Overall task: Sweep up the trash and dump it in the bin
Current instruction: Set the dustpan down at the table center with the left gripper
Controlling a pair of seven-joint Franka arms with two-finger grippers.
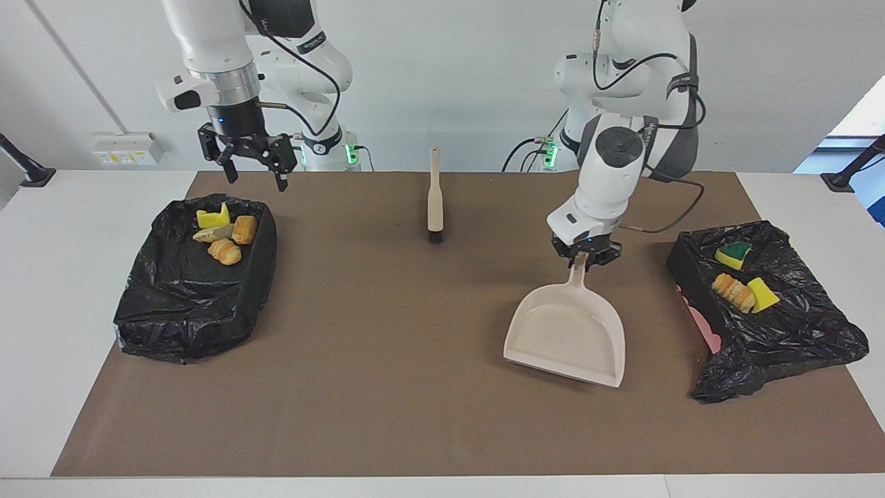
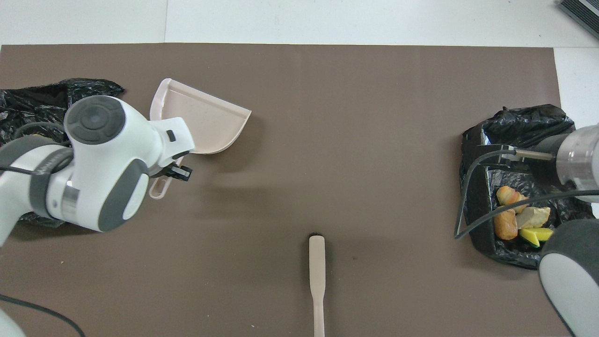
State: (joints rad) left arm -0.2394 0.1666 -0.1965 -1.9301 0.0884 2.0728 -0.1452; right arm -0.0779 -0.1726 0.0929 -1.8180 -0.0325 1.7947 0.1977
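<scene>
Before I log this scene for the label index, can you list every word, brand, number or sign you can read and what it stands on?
None can be read.
Dustpan: plain, no print shows.
Brush: plain handle, no print.
Two black-lined bins: no labels.
Wall socket plate: has small marks, too small to read.
Left gripper, on the dustpan handle: no legible marking.

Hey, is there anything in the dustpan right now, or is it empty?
Empty. The dustpan, held by its handle in the left gripper, shows only its bare beige inside in both views, with no scraps in it.
</scene>
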